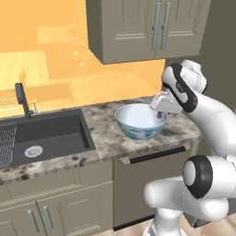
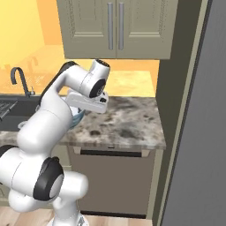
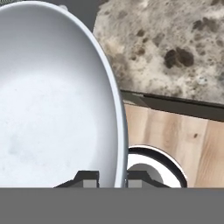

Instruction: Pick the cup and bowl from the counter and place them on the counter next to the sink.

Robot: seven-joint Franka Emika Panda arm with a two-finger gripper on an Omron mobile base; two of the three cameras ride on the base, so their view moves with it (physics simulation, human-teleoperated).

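The white bowl (image 1: 136,120) with its pale blue outside hangs by its right rim from my gripper (image 1: 160,115), just over the speckled counter (image 1: 103,131) right of the sink (image 1: 46,133). In the hand view the bowl (image 3: 52,100) covers the left side, and its rim runs between the two finger tips of the gripper (image 3: 111,178), which is shut on it. A sliver of the bowl (image 2: 78,117) peeks out behind my arm in the right base view. I cannot tell whether the bowl's base touches the counter. The cup is out of view.
A dark faucet (image 1: 21,99) stands behind the sink, and a ribbed drainboard (image 1: 5,145) lies at its left. Wall cabinets (image 1: 147,27) hang above the counter. A tall grey panel (image 2: 198,110) bounds the counter's right end. Wooden floor (image 3: 175,140) lies past the counter's front edge.
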